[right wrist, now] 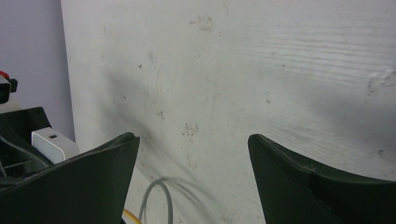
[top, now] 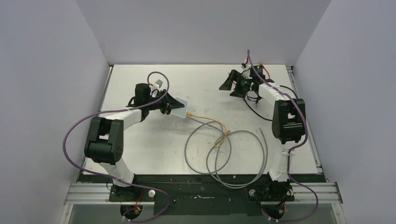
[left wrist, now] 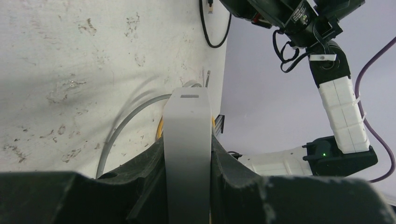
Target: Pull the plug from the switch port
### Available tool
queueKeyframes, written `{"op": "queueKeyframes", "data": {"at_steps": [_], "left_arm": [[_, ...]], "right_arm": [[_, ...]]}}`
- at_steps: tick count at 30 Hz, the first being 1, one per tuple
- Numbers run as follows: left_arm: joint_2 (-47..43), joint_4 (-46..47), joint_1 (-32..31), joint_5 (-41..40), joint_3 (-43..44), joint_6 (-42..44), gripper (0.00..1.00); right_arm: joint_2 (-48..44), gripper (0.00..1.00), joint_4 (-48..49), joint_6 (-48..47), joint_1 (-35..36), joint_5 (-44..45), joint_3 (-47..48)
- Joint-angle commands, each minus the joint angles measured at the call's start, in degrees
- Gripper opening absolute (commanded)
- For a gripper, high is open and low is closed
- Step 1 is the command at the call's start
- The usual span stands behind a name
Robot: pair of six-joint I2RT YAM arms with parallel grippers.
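The switch [top: 180,108] is a small flat light-grey box left of the table's middle. My left gripper [top: 169,105] is shut on it; in the left wrist view the switch [left wrist: 187,140] stands edge-on between both black fingers. A grey cable [top: 205,122] and a yellow cable [top: 210,118] run from the switch's right edge; the yellow cable's plug shows at that edge. My right gripper [top: 228,86] is open and empty above the far right of the table, well apart from the switch. In the right wrist view its fingers [right wrist: 88,182] are spread wide, and the switch [right wrist: 52,142] shows at the left edge.
The grey cable loops [top: 233,158] lie on the white table [top: 140,149] in front of the arms, tangled with the yellow cable [top: 221,138]. A black cable [top: 256,108] lies beside the right arm. Purple walls close in three sides.
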Motion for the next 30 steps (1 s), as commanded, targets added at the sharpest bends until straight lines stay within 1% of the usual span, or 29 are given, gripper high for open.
{"op": "queueKeyframes", "data": {"at_steps": [1,6,9,11,15,17,19,23,30], "left_arm": [[-3.31,-3.51,0.79,-0.8,2.76,2.93,0.0],[-3.18,-2.5,0.82,0.14,3.11,2.75,0.0],[-3.07,1.63,0.83,1.8,2.86,1.07,0.0],[-2.78,7.08,0.82,3.58,2.29,-1.82,0.0],[-1.56,25.02,0.8,6.0,-0.43,-12.46,0.0],[-0.92,31.21,0.79,6.24,-1.42,-16.25,0.0],[-0.32,34.67,0.78,6.27,-1.82,-18.55,0.0],[0.31,37.57,0.71,6.19,-2.24,-20.5,0.0],[0.11,37.46,0.74,5.76,-2.67,-20.53,0.0]], "right_arm": [[-5.73,0.9,6.58,0.67,2.73,-5.96,-3.98],[-7.25,0.9,11.68,3.1,5.64,-10.15,-8.07],[-8.07,0.9,13.33,3.11,7.16,-12.32,-9.34],[-8.35,0.9,14.74,3.27,7.95,-14.2,-9.87],[-8.79,0.92,16.9,3.57,9.11,-17.32,-10.05],[-8.66,0.94,18.01,4.49,9.48,-18.97,-9.86],[-8.49,0.96,19.61,5.88,9.85,-20.23,-9.94],[-8.4,0.98,20.98,7.39,11.23,-21.94,-9.36],[-7.99,0.98,22.78,9.31,13.99,-23.58,-8.76]]}}
